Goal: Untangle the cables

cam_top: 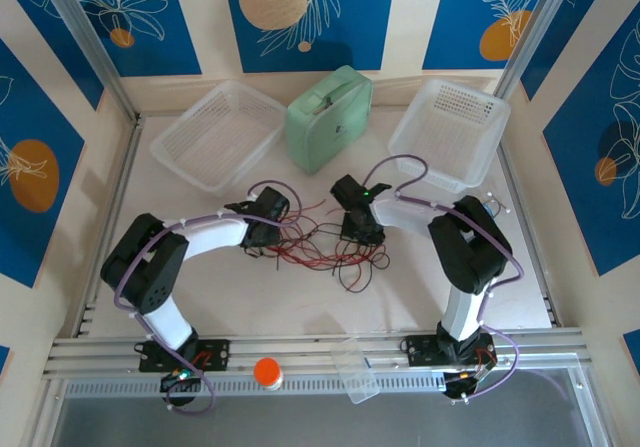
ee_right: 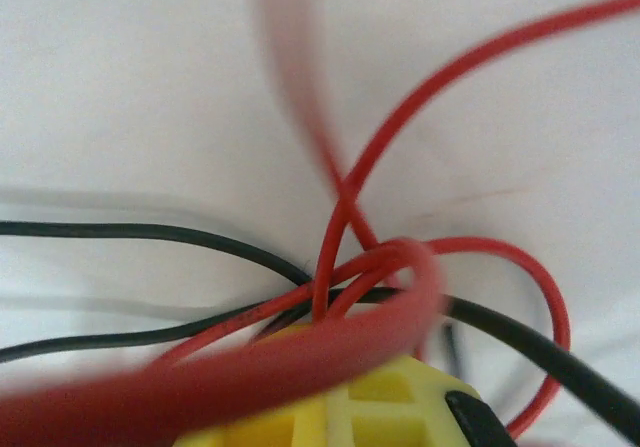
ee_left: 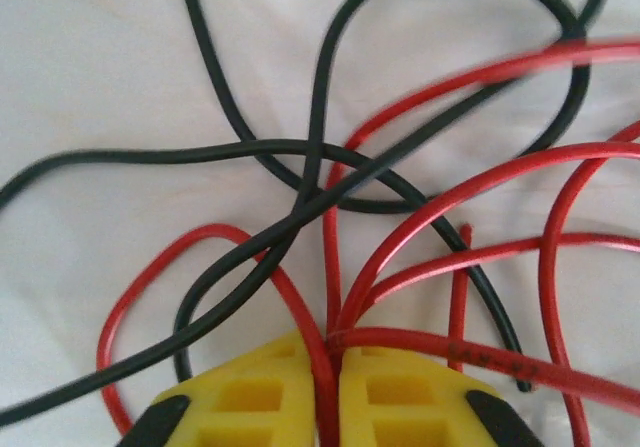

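A tangle of thin red and black cables (cam_top: pixel 330 254) lies on the white table between the two arms. In the left wrist view my left gripper (ee_left: pixel 333 355) has its yellow fingers (ee_left: pixel 250 397) shut on a red cable (ee_left: pixel 322 342), with black cables (ee_left: pixel 250 152) looping across the table beyond it. It sits at the tangle's left edge (cam_top: pixel 290 230). My right gripper (cam_top: pixel 362 235) is at the tangle's upper right. In the right wrist view its yellow fingers (ee_right: pixel 400 407) are closed, a thin red cable (ee_right: pixel 322 297) runs into their tips, and a blurred red cable (ee_right: pixel 250 367) crosses in front.
Two clear plastic baskets (cam_top: pixel 215 132) (cam_top: pixel 450 127) and a mint-green case (cam_top: pixel 330 117) stand at the back. An orange-lidded object (cam_top: pixel 267 372) and a clear plastic cup (cam_top: pixel 355 367) rest on the front rail. Purple arm cables (cam_top: pixel 400 167) arc above the right gripper.
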`<state>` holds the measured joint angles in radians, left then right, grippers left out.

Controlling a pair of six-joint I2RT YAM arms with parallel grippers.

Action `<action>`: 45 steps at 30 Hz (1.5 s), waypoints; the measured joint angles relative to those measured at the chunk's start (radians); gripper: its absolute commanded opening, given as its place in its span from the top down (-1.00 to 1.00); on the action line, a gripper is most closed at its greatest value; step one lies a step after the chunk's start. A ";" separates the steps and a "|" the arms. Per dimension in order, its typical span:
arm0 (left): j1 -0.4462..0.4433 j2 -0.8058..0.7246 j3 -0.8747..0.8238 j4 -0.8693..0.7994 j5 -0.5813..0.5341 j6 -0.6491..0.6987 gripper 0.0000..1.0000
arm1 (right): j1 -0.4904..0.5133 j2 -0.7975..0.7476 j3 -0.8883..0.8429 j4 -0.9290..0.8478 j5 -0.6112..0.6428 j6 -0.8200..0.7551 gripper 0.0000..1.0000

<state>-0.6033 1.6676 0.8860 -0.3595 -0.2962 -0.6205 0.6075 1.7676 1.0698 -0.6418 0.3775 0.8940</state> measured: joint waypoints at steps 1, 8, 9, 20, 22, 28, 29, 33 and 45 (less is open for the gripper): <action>0.003 -0.007 -0.002 -0.008 -0.010 0.000 0.89 | -0.022 -0.022 -0.024 -0.003 0.013 -0.003 1.00; 0.024 -0.074 -0.027 -0.048 0.002 0.007 0.79 | -0.127 -0.149 -0.130 -0.050 0.050 -0.040 0.97; 0.024 -0.090 -0.029 -0.049 0.014 0.011 0.69 | -0.127 -0.161 -0.130 -0.056 0.049 -0.046 0.89; 0.024 -0.300 0.018 -0.103 0.120 0.050 0.00 | 0.028 -0.244 0.034 -0.119 0.010 -0.134 -0.03; 0.024 -0.313 0.032 -0.117 0.124 0.051 0.00 | 0.061 -0.243 0.070 -0.124 -0.010 -0.137 -0.04; 0.024 -0.299 0.035 -0.130 0.152 0.050 0.01 | 0.115 -0.158 0.120 -0.098 -0.135 -0.123 -0.06; 0.024 -0.288 0.031 -0.122 0.161 0.046 0.02 | 0.120 -0.129 0.123 -0.084 -0.160 -0.116 -0.07; 0.011 -0.225 0.000 -0.073 0.189 0.027 0.02 | 0.148 -0.030 0.126 -0.050 -0.223 -0.095 -0.08; -0.017 -0.017 -0.025 0.061 0.134 -0.029 0.91 | 0.204 0.022 0.141 -0.067 -0.204 -0.064 0.02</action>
<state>-0.6201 1.6505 0.8608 -0.2985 -0.1619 -0.6495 0.8112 1.7893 1.2106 -0.7090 0.1738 0.8299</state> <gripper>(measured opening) 0.094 0.498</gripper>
